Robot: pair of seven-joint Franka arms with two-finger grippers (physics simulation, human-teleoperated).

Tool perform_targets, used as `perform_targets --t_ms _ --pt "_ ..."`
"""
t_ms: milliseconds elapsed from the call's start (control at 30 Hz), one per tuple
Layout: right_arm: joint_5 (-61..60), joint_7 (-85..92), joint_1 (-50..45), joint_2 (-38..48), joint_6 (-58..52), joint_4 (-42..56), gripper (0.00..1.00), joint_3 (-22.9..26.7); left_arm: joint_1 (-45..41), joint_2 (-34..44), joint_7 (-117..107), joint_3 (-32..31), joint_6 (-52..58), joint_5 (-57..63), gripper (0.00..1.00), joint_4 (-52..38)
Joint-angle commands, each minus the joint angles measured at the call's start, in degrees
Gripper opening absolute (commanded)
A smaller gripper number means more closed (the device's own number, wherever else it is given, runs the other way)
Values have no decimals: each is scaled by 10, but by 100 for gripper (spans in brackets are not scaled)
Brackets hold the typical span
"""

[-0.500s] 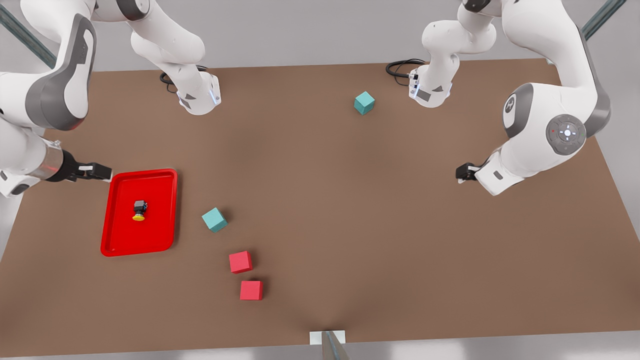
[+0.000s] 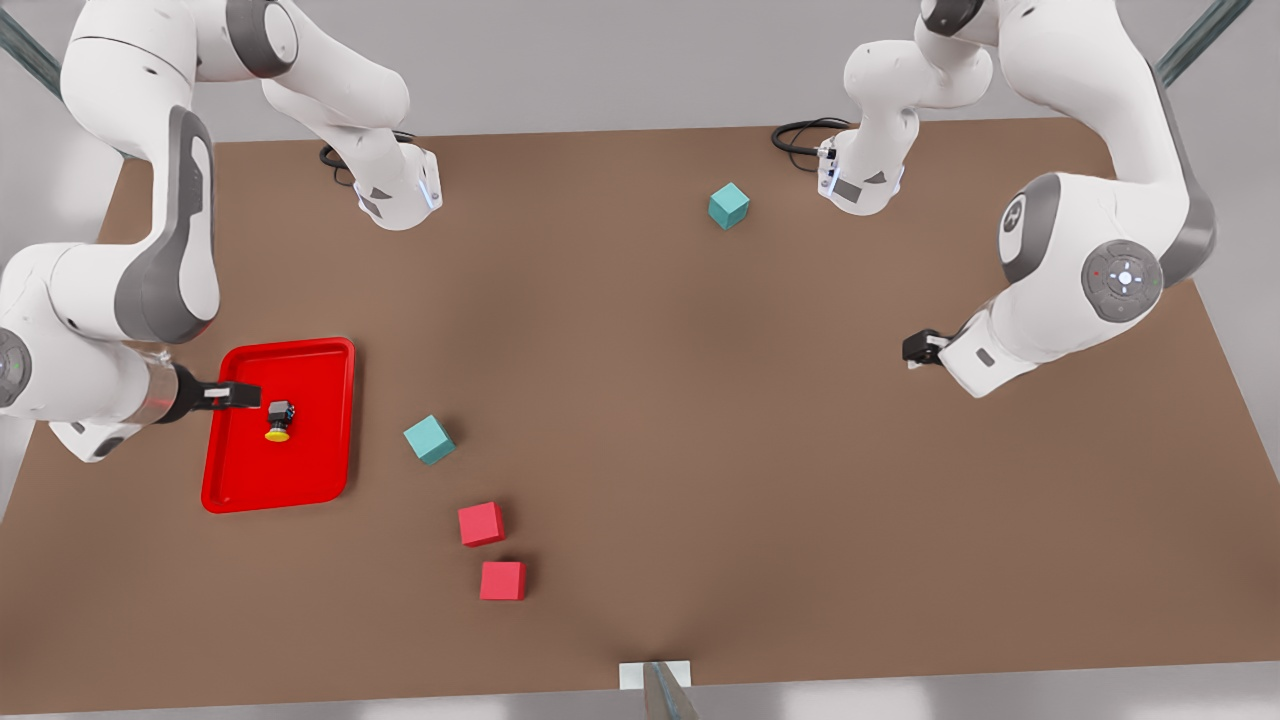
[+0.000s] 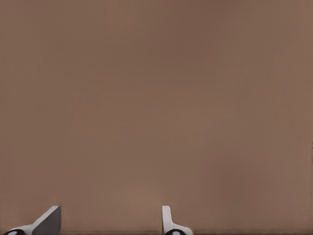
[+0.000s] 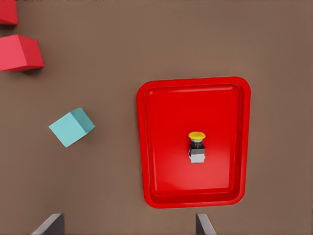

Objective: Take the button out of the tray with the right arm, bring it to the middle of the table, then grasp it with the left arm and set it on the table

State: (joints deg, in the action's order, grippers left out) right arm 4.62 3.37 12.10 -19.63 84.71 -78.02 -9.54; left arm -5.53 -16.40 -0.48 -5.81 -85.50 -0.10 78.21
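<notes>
I saw the button (image 2: 279,419) lying inside the tray (image 2: 320,480); my right gripper (image 2: 238,396) hovered above it, fingers spread, while the left gripper (image 2: 915,347) waited released

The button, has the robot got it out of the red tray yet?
Not yet. The button lies in the tray. The right claw, open, is above the tray beside it. Left to do: grab it, carry it to the middle of the table, and pass it to the left claw, which waits open.
</notes>
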Motion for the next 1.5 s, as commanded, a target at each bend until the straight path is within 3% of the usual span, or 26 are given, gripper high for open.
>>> perform_targets --t_ms 0,467,700,833,1033,1467 --pt "8 5 -1 -3 19 4 100 0 -5 -2 -6 -1 23 -3 100 -1" --pt "31 1 -4 -52 20 -19 100 4 -27 -7 -16 -18 29 0 100 -16" --pt "35 5 25 -61 150 -131 100 0 -32 -6 -16 -21 28 0 100 -16" --pt "32 13 74 -87 198 -133 100 -8 -33 -7 -16 -21 24 0 100 -16" --pt "37 191 155 -128 197 -132 100 -15 -38 -6 -20 -20 24 2 100 -17" --pt "82 273 180 -182 312 -178 100 -17 -40 -4 -24 -21 24 2 100 -24"
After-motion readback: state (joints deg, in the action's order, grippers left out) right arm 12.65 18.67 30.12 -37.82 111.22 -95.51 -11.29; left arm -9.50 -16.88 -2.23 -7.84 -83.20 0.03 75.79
